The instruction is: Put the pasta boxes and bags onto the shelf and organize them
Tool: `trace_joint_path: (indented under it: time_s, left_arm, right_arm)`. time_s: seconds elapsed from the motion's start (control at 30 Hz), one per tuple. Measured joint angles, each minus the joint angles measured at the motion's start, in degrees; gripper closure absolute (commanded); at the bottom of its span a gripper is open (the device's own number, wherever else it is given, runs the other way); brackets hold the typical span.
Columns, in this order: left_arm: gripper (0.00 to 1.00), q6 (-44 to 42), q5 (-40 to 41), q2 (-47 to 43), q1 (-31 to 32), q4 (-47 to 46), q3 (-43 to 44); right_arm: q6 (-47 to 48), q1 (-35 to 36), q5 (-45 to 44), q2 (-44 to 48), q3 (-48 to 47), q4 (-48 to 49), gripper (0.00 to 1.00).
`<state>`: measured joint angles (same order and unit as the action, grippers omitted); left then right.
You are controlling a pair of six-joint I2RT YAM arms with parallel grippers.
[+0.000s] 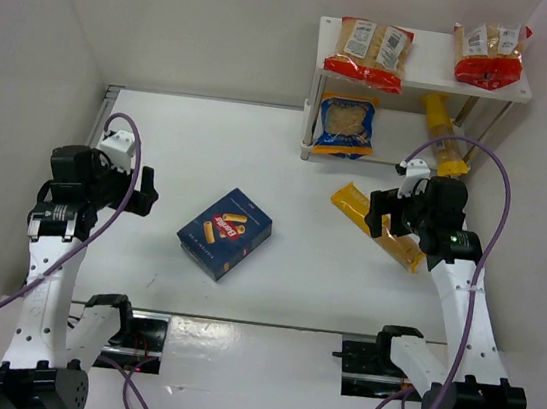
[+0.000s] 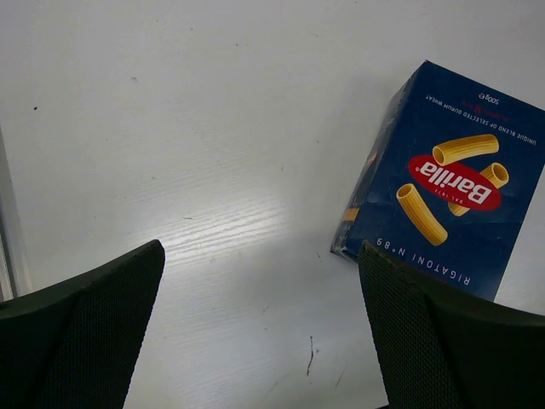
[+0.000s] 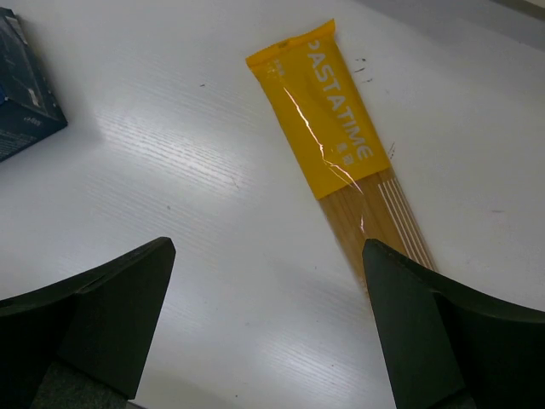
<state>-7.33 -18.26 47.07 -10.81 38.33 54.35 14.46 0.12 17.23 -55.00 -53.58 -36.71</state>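
Across the desk (image 1: 220, 147), down and left of the shelf (image 1: 428, 64) in the upper right of the top view, you have the dark-blue box (image 1: 224, 233) lying flat at centre and a spaghetti bag (image 1: 352, 202) right of it, neither shelved. Your right tool (image 3: 268, 341) hangs over that bag, spread wide and empty; your left tool (image 2: 260, 332), equally wide and empty, sits left of the box. Pinch the long, limp bag near one end and it will likely droop, slip, or snag the shelf legs.
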Motion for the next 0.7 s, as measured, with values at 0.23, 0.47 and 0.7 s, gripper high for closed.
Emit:
trace_joint_path:
  time_s: [0.23, 0.47, 0.7]
  left_arm:
    - [0.00, 0.00, 0.00, 0.00, 0.02, 0.00, 0.00]
    - [0.00, 0.00, 0.00, 0.00, 0.00, 0.00, 0.00]
    - [0.00, 0.00, -0.04, -1.11, 0.00, 0.02, 0.00]
  right_arm:
    - [0.00, 0.00, 0.15, 0.00, 0.00, 0.00, 0.00]
    - [2.75, 0.00, 2.58, -0.24, -0.94, -2.14, 0.00]
    - [16.61, 0.00, 8.87, -6.95, -7.54, -8.72, 0.00]
